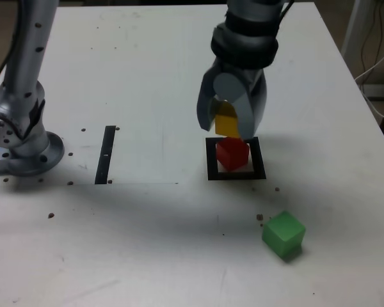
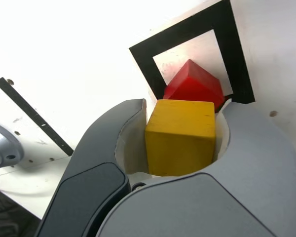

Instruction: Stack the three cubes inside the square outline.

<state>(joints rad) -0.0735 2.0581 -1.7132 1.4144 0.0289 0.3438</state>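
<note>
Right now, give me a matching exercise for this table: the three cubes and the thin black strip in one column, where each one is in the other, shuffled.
1. yellow cube
2. red cube
3. green cube
4. thin black strip

A. inside the square outline
B. on bare table, nearest the exterior camera
C. held between the gripper's fingers
D. flat on the table, on the exterior view's left of the outline

Pairs: 1-C, 2-A, 3-B, 4-D

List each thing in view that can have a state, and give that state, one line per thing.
Gripper: shut on the yellow cube.
Yellow cube: held between the fingers, above the red cube.
Red cube: on the table inside the outline.
Outline: holds only the red cube.
Green cube: on the table, outside the outline.
</note>
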